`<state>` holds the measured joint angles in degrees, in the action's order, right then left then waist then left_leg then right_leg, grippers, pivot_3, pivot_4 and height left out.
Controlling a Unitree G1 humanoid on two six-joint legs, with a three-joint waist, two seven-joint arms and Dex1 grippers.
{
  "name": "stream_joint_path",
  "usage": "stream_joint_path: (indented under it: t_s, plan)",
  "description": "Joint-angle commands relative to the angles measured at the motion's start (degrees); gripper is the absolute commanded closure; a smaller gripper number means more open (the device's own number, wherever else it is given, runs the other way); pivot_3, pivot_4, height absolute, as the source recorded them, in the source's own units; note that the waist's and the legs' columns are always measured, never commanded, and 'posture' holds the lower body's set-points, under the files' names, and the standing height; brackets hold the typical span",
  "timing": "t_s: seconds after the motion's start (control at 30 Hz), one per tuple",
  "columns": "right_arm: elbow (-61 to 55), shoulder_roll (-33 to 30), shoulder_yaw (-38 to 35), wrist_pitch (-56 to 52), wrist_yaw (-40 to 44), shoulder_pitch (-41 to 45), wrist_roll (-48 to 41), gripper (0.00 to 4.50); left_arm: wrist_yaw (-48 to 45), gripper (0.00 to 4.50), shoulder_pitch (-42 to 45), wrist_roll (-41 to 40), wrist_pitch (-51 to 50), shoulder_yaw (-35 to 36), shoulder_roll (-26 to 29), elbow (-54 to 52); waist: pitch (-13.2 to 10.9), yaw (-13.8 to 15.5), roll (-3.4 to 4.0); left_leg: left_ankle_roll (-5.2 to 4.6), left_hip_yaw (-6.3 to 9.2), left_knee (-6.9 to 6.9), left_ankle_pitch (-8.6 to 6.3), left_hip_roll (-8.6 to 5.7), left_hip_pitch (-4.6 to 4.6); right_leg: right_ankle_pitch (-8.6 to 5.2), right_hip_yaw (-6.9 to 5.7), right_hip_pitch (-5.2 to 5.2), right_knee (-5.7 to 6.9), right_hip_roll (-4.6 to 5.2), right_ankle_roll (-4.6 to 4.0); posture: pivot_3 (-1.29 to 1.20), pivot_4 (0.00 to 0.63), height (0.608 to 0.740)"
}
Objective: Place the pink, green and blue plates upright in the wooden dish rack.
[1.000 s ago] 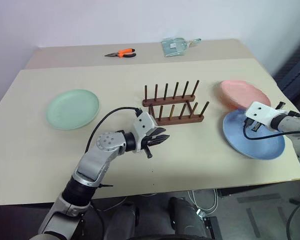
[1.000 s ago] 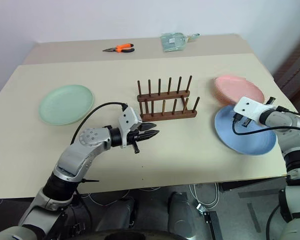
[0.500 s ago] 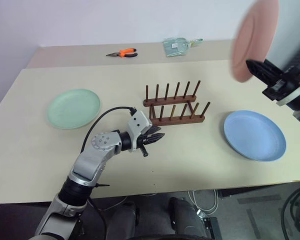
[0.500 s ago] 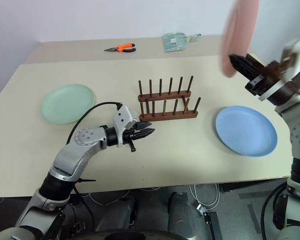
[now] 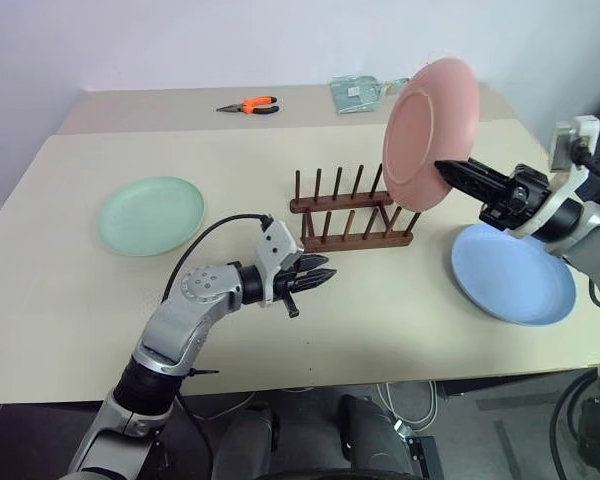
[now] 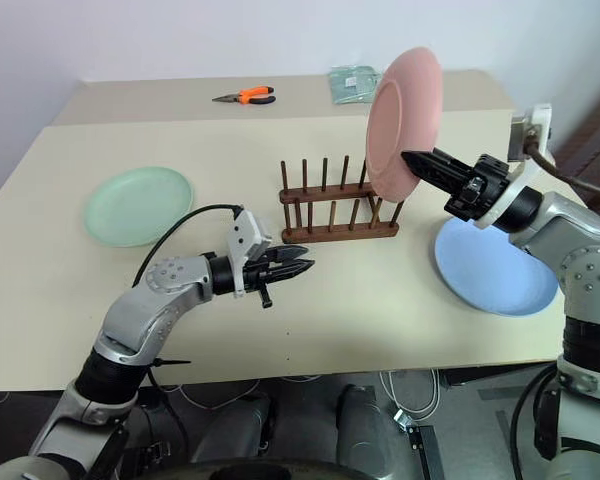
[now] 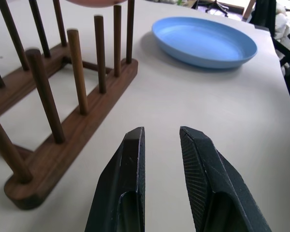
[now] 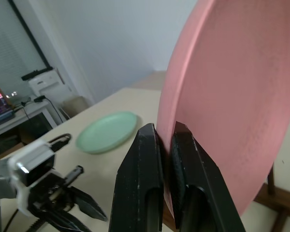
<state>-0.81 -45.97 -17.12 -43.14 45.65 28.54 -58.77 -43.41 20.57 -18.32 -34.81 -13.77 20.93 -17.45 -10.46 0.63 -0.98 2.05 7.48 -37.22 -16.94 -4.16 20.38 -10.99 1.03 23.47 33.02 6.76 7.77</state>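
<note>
The pink plate (image 5: 427,135) hangs upright in the air over the right end of the wooden dish rack (image 5: 352,216), its lower rim just above the pegs. My right gripper (image 8: 164,133) is shut on that rim, reaching in from the right (image 5: 450,171). The rack stands bare at the table's middle. Flat on the table lie the blue plate (image 5: 512,276), right of the rack, and the green plate (image 5: 152,214), far left. Just left of the rack's front corner my left gripper (image 7: 162,137) hovers low, open by a narrow gap with nothing between its fingers.
Orange-handled pliers (image 5: 252,105) and a clear plastic packet (image 5: 358,92) lie on the rear table. The blue plate sits close to the table's right edge (image 5: 592,330). Bare tabletop (image 5: 400,320) stretches in front of the rack.
My right gripper lifted the pink plate off the table beside the blue one, raised it high at the right, then brought it down and left over the rack. The left arm stayed put.
</note>
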Motion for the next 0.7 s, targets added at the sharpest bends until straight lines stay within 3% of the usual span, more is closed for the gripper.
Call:
stream_joint_path:
  t_s: [0.03,0.1,0.13,0.2,0.3,0.43,0.53,0.63,0.7]
  plan:
    - [3.60,0.34,1.46,1.81,1.83,3.72,4.47,4.43,0.29,3.39,0.06,-1.35,-0.14,0.98,0.18,-2.82,0.00,0.00,0.00,0.00,0.00,0.00,0.00,0.01,0.00,-0.09,0.00,0.00,0.00,0.00,0.13,0.00,0.150,0.740]
    - [5.45,0.77,1.77,1.32,2.77,5.25,5.32,4.43,0.45,3.39,0.01,-1.55,-0.26,1.03,0.40,-2.97,0.00,0.00,0.00,0.00,0.00,0.01,0.00,0.01,0.01,-0.09,0.00,0.00,0.00,0.00,0.14,0.00,0.150,0.740]
    - [5.70,0.64,2.19,1.33,3.82,5.60,5.96,3.77,0.53,3.39,-0.06,-1.60,-0.32,1.07,0.57,-3.07,0.00,0.01,0.00,0.00,0.00,0.01,0.00,0.01,0.01,-0.08,0.00,0.01,0.00,0.00,0.14,0.00,0.150,0.740]
    - [5.60,0.83,2.70,3.66,3.49,6.26,9.12,3.03,0.95,3.13,-0.29,-2.59,-1.60,1.74,0.62,-3.11,0.00,0.02,0.00,0.00,0.01,0.03,0.00,0.00,0.02,0.01,0.00,0.03,0.00,0.00,0.05,0.00,0.150,0.740]
    - [5.71,1.38,2.63,11.95,-0.58,7.52,17.25,1.63,2.76,2.08,-0.65,-3.24,-2.03,3.95,0.33,-2.29,0.00,0.00,0.00,0.00,0.00,0.03,0.00,-0.01,0.03,0.12,0.01,0.05,0.00,0.00,0.14,0.00,0.150,0.740]
    - [4.33,0.44,1.24,22.86,-4.97,7.04,26.89,1.62,12.65,0.08,-1.30,0.33,0.57,10.53,-1.43,1.65,0.00,0.05,0.00,0.01,0.01,0.03,0.00,-0.01,0.01,0.00,0.01,0.04,0.02,0.00,0.34,0.00,0.150,0.740]
    - [0.99,-0.45,-0.19,26.37,-5.99,6.40,29.64,1.62,24.54,0.03,0.32,2.07,4.12,19.63,-5.19,3.79,-0.01,0.06,0.00,0.02,0.03,0.04,0.01,-0.01,0.01,0.01,0.01,0.05,0.02,0.00,0.33,0.00,0.150,0.740]
    - [-6.95,-1.34,-0.91,22.36,-3.46,6.64,24.77,0.80,39.99,0.00,4.30,7.52,7.91,29.71,-5.92,8.08,-0.02,0.05,-0.02,0.05,0.08,0.04,0.02,-0.01,0.03,0.15,0.01,0.07,0.02,-0.01,0.15,0.00,0.150,0.740]
    - [-12.35,-2.51,1.11,19.94,-2.05,5.90,24.33,0.02,47.07,0.00,5.74,11.78,8.99,32.91,-4.30,10.26,-0.01,-0.23,-0.03,0.07,0.09,0.09,0.03,0.02,0.01,0.15,0.01,0.10,0.04,-0.07,0.16,0.00,0.150,0.740]
